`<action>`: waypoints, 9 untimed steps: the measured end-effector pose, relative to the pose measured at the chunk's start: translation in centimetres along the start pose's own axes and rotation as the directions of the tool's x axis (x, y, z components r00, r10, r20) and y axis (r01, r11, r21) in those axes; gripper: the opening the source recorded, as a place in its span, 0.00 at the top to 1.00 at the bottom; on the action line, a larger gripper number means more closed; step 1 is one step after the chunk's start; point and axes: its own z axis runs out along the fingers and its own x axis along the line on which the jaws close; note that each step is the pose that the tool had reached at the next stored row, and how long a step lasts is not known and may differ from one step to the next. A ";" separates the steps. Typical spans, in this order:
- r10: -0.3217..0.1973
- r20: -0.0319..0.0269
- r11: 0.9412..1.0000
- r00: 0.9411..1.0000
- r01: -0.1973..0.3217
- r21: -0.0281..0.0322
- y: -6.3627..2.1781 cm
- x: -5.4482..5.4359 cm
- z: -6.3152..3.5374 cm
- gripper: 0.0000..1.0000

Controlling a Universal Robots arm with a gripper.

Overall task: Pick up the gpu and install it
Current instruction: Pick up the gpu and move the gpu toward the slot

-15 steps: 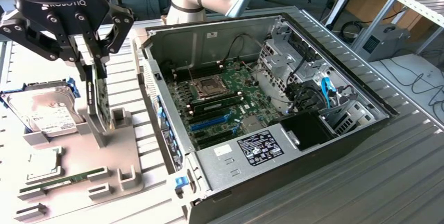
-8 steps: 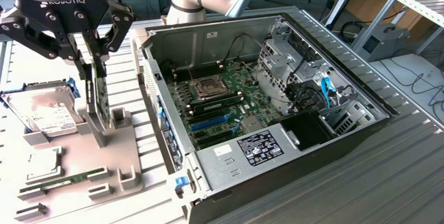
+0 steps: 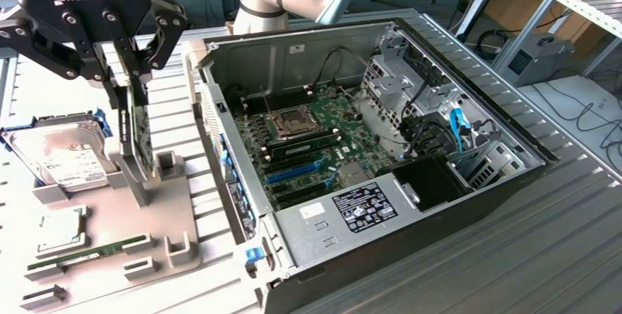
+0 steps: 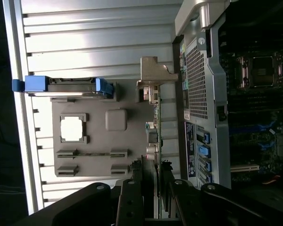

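Tool [image 3: 124, 79] is down over the gpu [image 3: 130, 135], which hangs in the jaws above the grey fixture [image 3: 160, 212] on the bench [image 3: 185, 103], just beside the open case [image 3: 321, 226]. The card's top edge is clamped. From the wrist the card is a thin sliver.

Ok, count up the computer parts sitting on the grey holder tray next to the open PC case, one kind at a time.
Hard drive: 1
CPU: 1
RAM stick: 1
Total: 3
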 end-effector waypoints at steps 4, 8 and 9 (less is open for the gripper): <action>0.000 0.000 1.000 1.000 0.000 0.000 0.00 0.0 -0.24 0.73; 0.000 0.000 1.000 1.000 0.000 0.000 0.01 0.0 -0.31 0.73; 0.000 0.000 1.000 1.000 0.000 0.000 0.00 0.0 -0.30 0.73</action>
